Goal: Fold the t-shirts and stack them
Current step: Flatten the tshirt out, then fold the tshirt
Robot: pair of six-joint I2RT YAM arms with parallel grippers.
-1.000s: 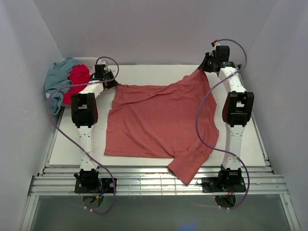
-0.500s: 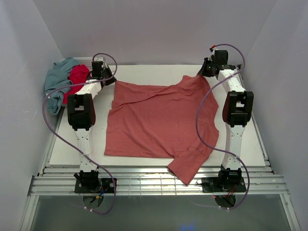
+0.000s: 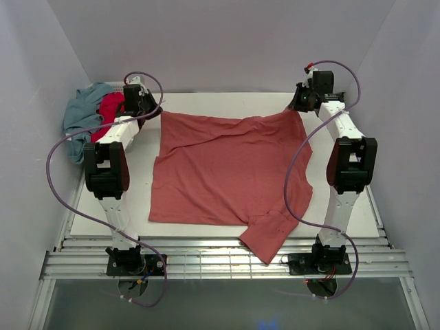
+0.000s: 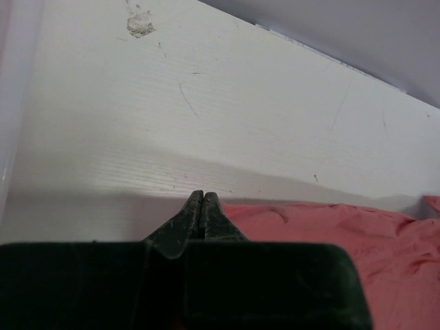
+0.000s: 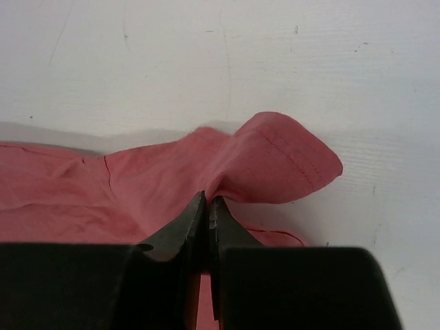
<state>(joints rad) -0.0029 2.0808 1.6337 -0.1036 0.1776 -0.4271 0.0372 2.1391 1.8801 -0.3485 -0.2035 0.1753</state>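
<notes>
The right claw (image 3: 295, 107) is clamped tight on a fold of the dusty salmon-red cotton t-shirt (image 3: 227, 172). In its wrist view the black fingers (image 5: 196, 220) press together with no gap, and a loop of stitched hem bulges out above and to the right of them. The left claw (image 3: 155, 110) is also pressed together. In its wrist view the salmon cloth (image 4: 330, 227) runs up against the right side of the fingertips (image 4: 194, 210), though the pinch itself is mostly hidden behind them. It holds the garment's far-left corner.

Between the two claws the shirt's far edge is pulled almost straight, just inside the far edge of the white worktop (image 3: 137, 206). From there the cloth spreads toward the near edge and covers the middle of the surface, with soft diagonal creases near the far-left corner. Its right side lies folded in on itself near the right arm, and one sleeve hangs over the near edge.

At the far-left corner a bright crimson t-shirt (image 3: 111, 108) lies crumpled against a grey-blue t-shirt (image 3: 81, 118), which droops past the left edge. The bare worktop by the left claw shows fine scratches and a small pale smudge (image 4: 139, 24).
</notes>
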